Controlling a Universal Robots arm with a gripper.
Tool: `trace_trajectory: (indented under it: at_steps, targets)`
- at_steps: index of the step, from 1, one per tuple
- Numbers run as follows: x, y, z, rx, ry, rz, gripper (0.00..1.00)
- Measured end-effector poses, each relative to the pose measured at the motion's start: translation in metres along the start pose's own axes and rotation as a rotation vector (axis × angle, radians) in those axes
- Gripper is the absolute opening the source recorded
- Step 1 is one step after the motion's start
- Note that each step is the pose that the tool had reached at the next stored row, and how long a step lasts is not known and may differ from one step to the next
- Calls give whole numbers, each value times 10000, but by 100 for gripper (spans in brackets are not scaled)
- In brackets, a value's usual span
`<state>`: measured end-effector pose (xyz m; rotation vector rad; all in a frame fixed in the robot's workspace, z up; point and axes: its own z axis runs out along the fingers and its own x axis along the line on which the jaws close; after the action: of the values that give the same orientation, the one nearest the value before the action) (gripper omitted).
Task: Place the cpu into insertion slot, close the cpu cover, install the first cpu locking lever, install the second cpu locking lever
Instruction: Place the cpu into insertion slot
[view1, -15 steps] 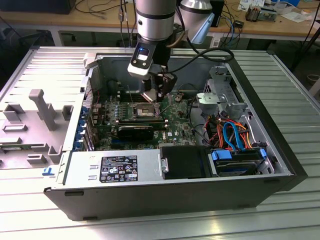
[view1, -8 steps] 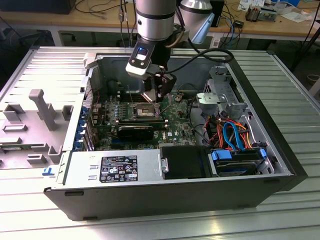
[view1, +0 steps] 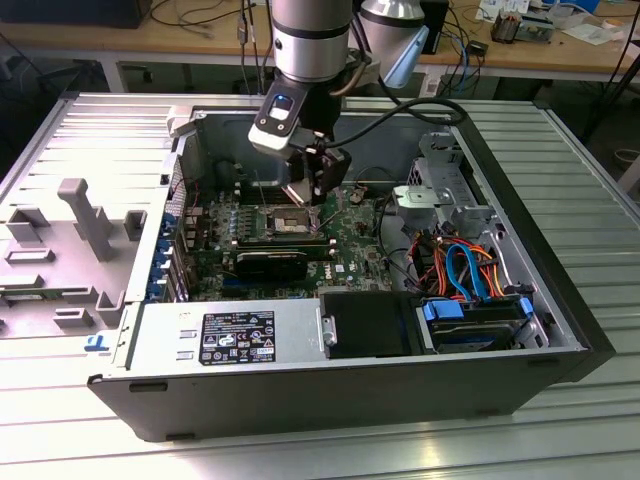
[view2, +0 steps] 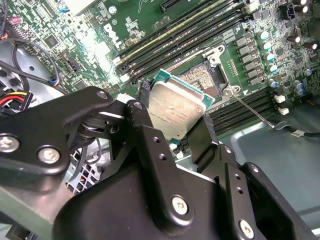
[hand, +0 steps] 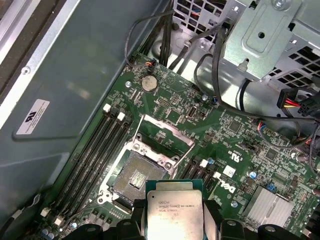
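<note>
Cpu (hand: 175, 212) sits clamped between the two black fingers of the pincer (hand: 175, 227), gripped by opposite edges with its dull metal face turned toward both wrist cameras. The chip is not quite square, a little longer one way than the other. In the second wrist view the cpu (view2: 175, 112) looks tilted, one corner aimed at the insertion slot (view2: 202, 80).

The first wrist view shows the insertion slot (hand: 137, 180) bare, its dark centre uncovered, and the cpu cover (hand: 165, 135) swung up on the slot's far side, beside the long memory slots (hand: 92, 150). The chip overlaps the slot's near edge there; whether they touch I cannot tell.

The exterior view gives the wider setting: an opened computer case (view1: 300, 400) lying on a ribbed tabletop (view1: 580, 180). The arm (view1: 310, 40) comes in from 12 o'clock, nearly upright. The pincer (view1: 315, 190) points down over the green board (view1: 355, 250), and the insertion slot (view1: 283, 222) lies at about 8 o'clock from its tip.
</note>
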<state>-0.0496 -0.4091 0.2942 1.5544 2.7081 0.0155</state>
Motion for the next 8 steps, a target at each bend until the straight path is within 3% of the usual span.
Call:
trace_trajectory:
  at_steps: [8]
  targets:
    - [0, 0, 4, 9, -14, 378, 55]
